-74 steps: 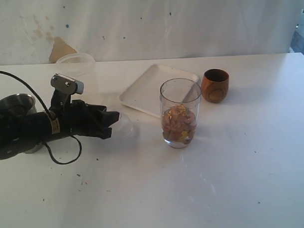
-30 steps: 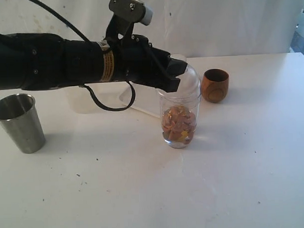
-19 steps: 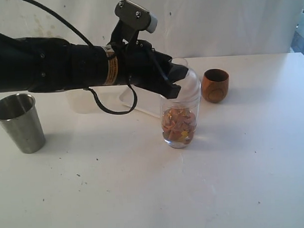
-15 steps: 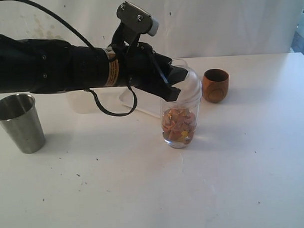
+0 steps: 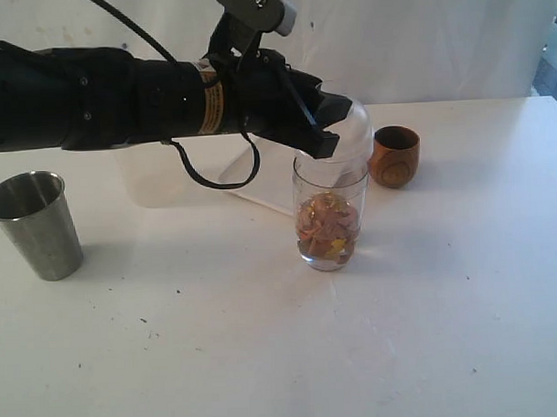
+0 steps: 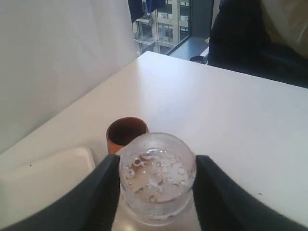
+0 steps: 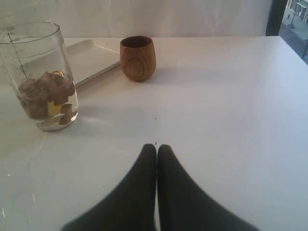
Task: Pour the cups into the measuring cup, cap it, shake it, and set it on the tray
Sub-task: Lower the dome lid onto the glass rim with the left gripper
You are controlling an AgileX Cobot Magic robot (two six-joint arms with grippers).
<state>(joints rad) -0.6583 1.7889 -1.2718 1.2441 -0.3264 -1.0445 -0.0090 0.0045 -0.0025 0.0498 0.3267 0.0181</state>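
On the white surface (image 5: 402, 332), just beside the flat white square tray (image 7: 91, 53), stands the tall clear plastic measuring cup (image 5: 331, 216), with brownish pieces inside. The left claw (image 6: 157, 187) pinches the clear plastic dome cap (image 5: 354, 133) above the rim, seemingly tilted. It should be levelled and centred before pressing down. The right claw (image 7: 156, 159) is pressed together, idle. Half a second earlier the cap sat lower, nearer the rim.

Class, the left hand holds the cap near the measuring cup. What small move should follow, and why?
Probably centre the cap over the measuring cup and lower it: the left hand holds it tilted, above the open rim, not yet seated.
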